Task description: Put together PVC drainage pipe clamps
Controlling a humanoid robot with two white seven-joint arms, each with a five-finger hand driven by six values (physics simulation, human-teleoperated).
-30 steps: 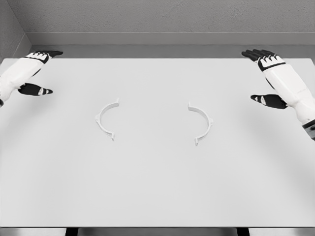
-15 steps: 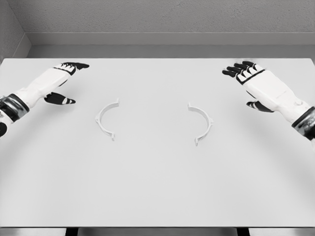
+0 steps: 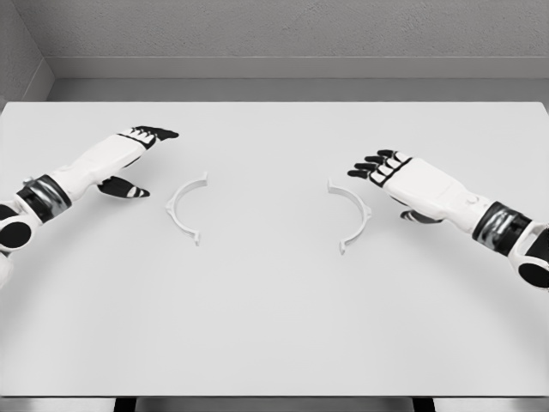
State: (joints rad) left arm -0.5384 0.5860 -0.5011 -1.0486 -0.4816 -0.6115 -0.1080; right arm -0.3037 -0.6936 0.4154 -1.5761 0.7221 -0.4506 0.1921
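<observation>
— On the white table [image 3: 274, 326], what lies between the two arms?

— Two white half-ring clamp pieces, both flat on the surface and well apart from each other. The left clamp half [image 3: 184, 210] sits left of the middle, its curve bulging toward the left and its open side facing the centre. The right clamp half [image 3: 352, 215] sits right of the middle, bulging toward the right, so the two open sides face one another across a bare stretch of tabletop.

— And the hands?

— The left hand [image 3: 129, 154] comes in from the lower left and hangs just to the left of the left clamp half, not touching it. Its dark-tipped fingers [image 3: 159, 134] stretch straight out toward the middle of the table, the thumb hangs apart below them, and nothing is in its grasp. The right hand [image 3: 412, 184] comes in from the right and sits near the right clamp half, just to its right, also apart from it. Its fingers [image 3: 373, 165] are extended and slightly fanned, pointing toward the centre, and it too holds nothing.

— Anything behind?

— A grey wall [image 3: 292, 34] runs along the table's far edge.
</observation>
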